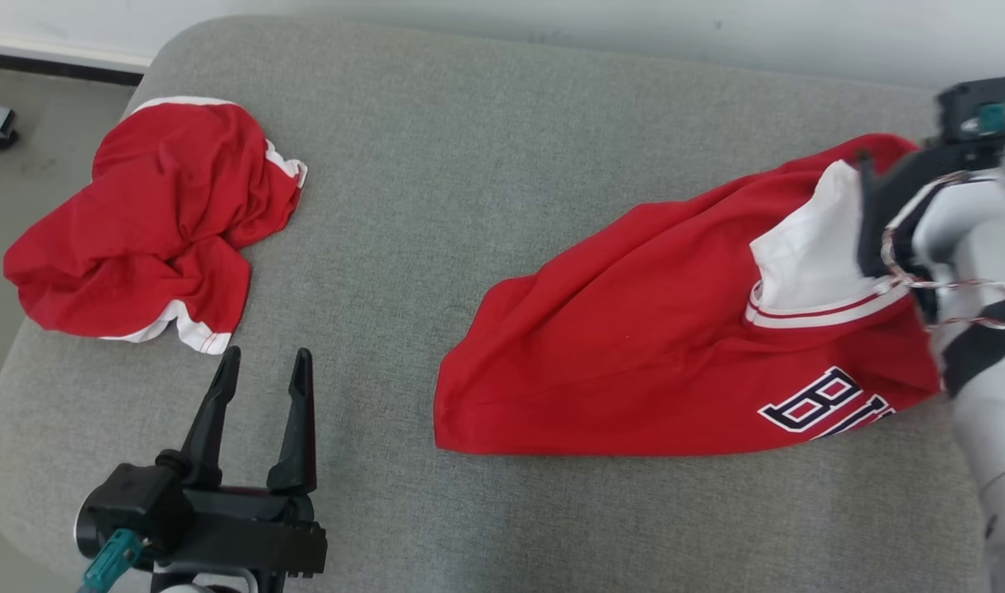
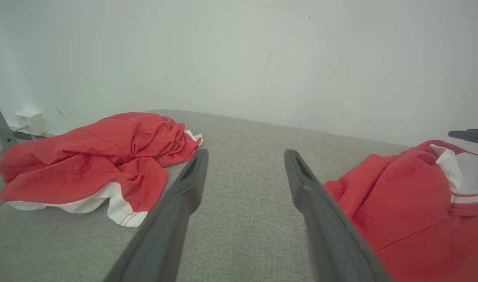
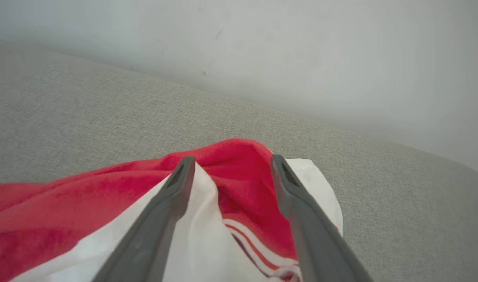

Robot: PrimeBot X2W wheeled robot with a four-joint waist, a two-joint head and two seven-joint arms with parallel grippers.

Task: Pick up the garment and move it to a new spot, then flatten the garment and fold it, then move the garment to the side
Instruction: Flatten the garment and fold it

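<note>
The garment (image 1: 634, 346) is a red jersey with white sleeves and dark lettering, lying bunched on the right of the grey cushion (image 1: 486, 165). My right gripper (image 3: 231, 160) is open, its fingers straddling a raised red fold beside a white sleeve (image 3: 200, 243) at the jersey's far right end. In the head view the right arm (image 1: 964, 239) sits at that same end. My left gripper (image 1: 267, 358) is open and empty above the cushion's front left. In the left wrist view the left gripper (image 2: 245, 154) hangs between the two red garments, with the jersey (image 2: 399, 203) at right.
A second crumpled red garment with white trim (image 1: 156, 222) lies at the cushion's left end, also seen as a red heap (image 2: 94, 156). A pale wall runs behind the cushion. Bare grey fabric spans the middle. Floor and a dark baseboard (image 1: 58, 66) show at far left.
</note>
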